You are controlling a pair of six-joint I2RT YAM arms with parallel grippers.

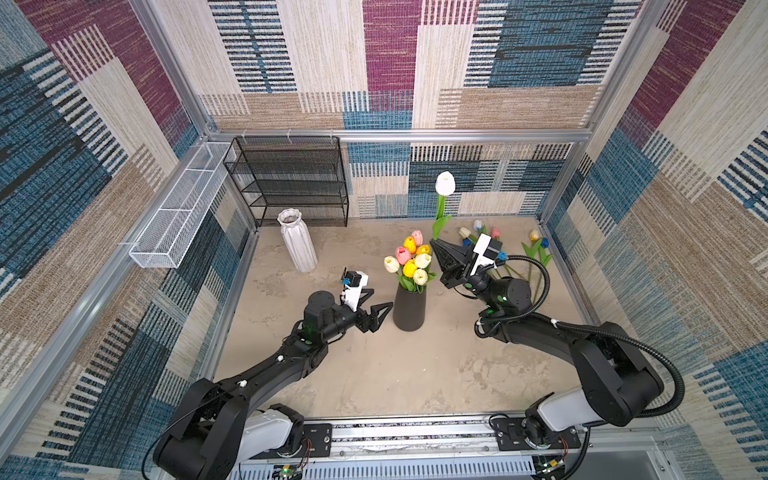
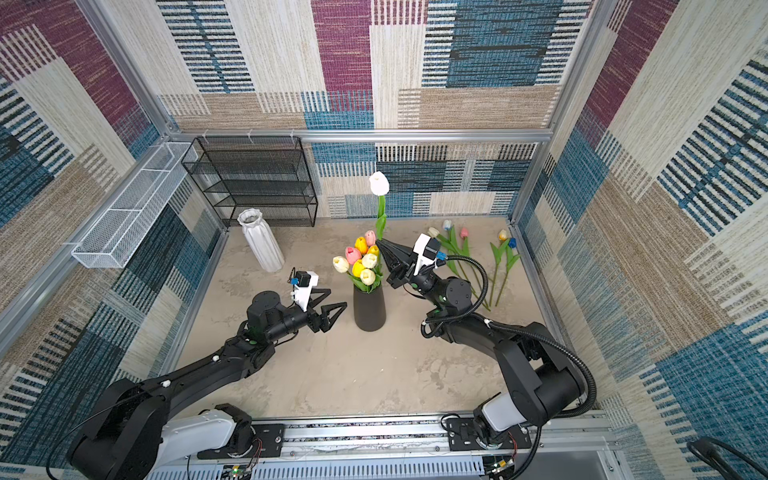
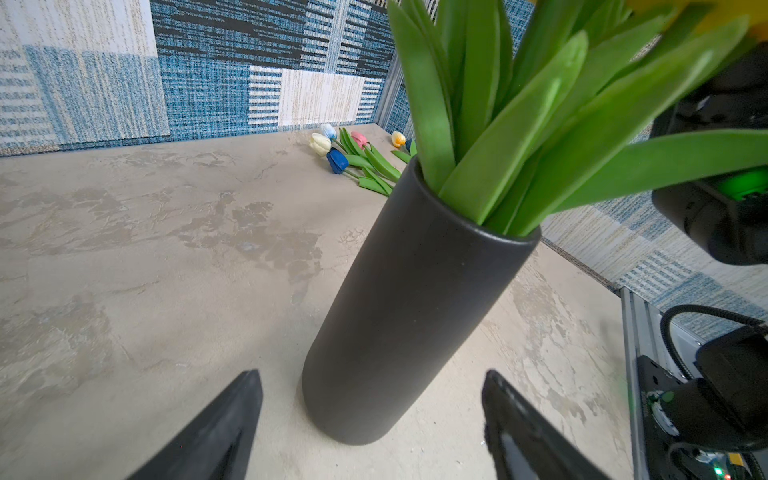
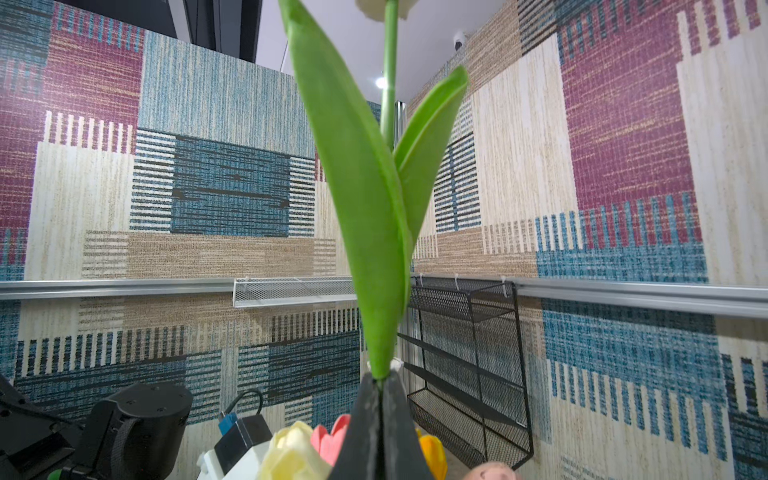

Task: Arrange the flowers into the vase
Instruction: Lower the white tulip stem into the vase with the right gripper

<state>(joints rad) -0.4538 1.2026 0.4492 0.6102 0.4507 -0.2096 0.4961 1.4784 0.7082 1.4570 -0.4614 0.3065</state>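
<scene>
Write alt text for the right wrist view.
The shut right gripper pinches a white tulip at the base of its leaves, stem upright. A cream tulip head and a pink one sit beside the gripper; a black mesh shelf is against the patchwork wall.

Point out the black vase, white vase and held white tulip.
black vase [image 1: 409,309] in a top view: side wall
white vase [image 1: 300,249] in a top view: ribbed body
held white tulip [image 1: 445,183] in a top view: head

Readable text: I find none in any view.
black vase [image 3: 415,316]: plain matte wall, no label I can make out.
circuit board [image 1: 286,470], lower edge of the frame: any print is too small for me to read.
</scene>
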